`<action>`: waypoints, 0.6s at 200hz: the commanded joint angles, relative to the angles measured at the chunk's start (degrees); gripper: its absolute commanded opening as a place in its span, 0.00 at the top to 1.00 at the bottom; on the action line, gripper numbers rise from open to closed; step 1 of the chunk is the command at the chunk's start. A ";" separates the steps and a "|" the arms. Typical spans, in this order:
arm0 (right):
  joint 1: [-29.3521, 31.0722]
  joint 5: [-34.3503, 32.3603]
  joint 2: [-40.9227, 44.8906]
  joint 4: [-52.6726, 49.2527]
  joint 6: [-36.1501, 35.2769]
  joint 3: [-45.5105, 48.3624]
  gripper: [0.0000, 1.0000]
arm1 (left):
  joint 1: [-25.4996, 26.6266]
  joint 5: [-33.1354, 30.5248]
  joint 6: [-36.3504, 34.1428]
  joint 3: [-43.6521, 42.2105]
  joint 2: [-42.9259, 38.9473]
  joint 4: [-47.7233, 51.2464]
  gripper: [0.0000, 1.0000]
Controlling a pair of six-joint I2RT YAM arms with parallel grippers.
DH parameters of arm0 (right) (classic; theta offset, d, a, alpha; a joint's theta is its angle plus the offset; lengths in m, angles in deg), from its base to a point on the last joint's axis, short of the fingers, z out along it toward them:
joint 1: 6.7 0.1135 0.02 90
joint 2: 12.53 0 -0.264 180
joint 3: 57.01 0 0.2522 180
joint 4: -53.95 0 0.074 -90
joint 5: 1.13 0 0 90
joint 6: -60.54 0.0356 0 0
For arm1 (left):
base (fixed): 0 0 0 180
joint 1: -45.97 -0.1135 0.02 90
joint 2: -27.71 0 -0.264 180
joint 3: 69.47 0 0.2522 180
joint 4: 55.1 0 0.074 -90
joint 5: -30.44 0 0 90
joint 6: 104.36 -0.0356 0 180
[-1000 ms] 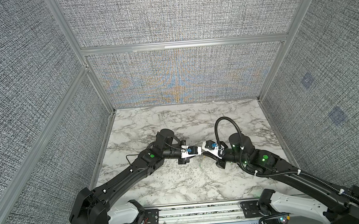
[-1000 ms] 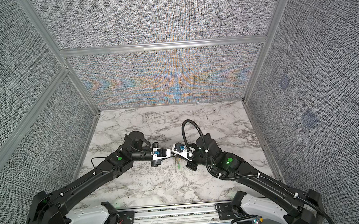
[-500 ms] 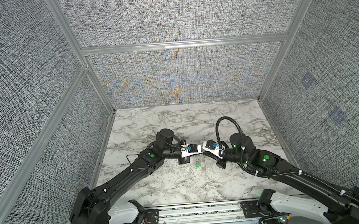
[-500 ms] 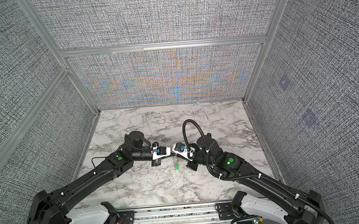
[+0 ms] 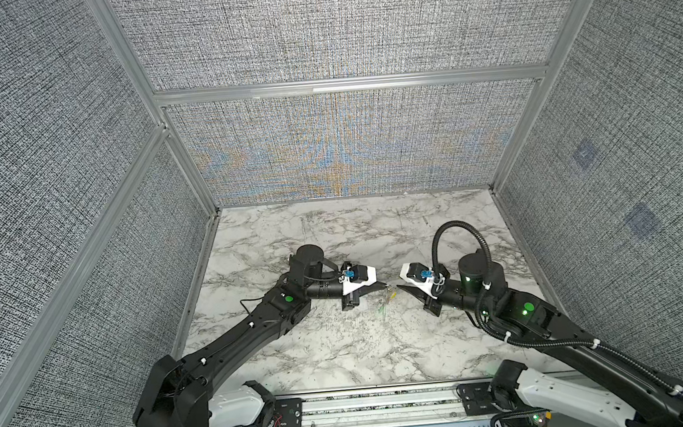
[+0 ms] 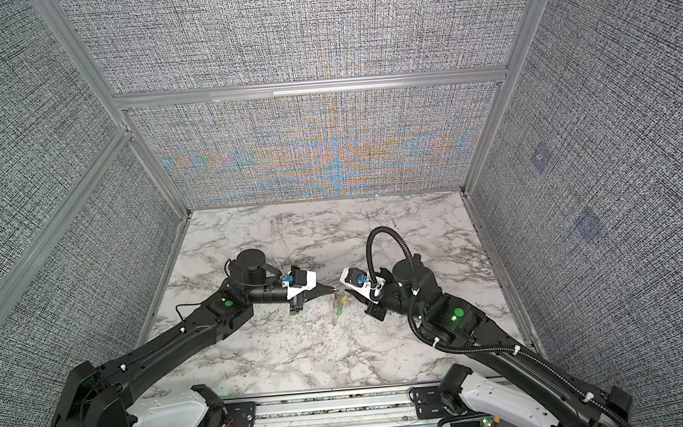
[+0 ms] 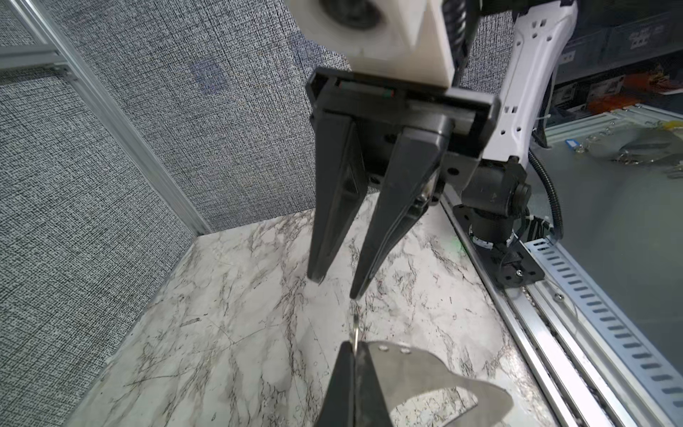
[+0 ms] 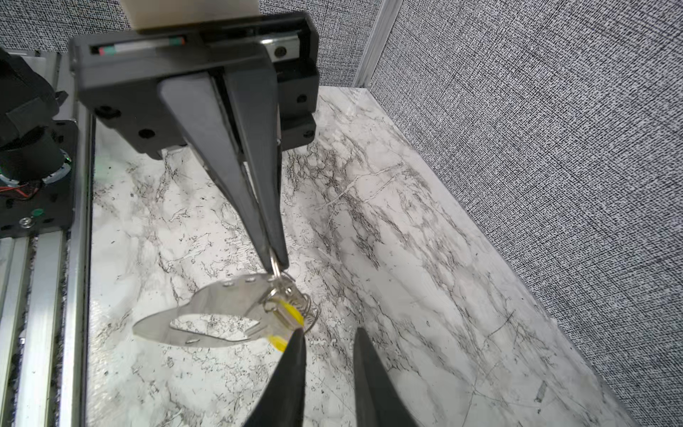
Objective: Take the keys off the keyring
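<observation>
Right wrist view: left gripper (image 8: 274,263) pinches the silver metal keyring (image 8: 221,299) (yellow-tagged key (image 8: 290,314) dangling) above the scratched white-grey marble tabletop (image 8: 406,277); right gripper (image 8: 329,332) stands parted, empty; grey woven fabric walls (image 8: 554,148) surround.

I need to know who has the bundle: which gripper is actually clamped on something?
The left gripper, jaws pinched shut on the thin wire ring; the right gripper's jaws stand apart, gripping nothing.
</observation>
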 commanded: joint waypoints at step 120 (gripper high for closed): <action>0.91 8.46 -3.15 2.28 0.36 -1.86 0.78 | -0.17 1.72 11.89 -4.16 1.34 -20.76 1.00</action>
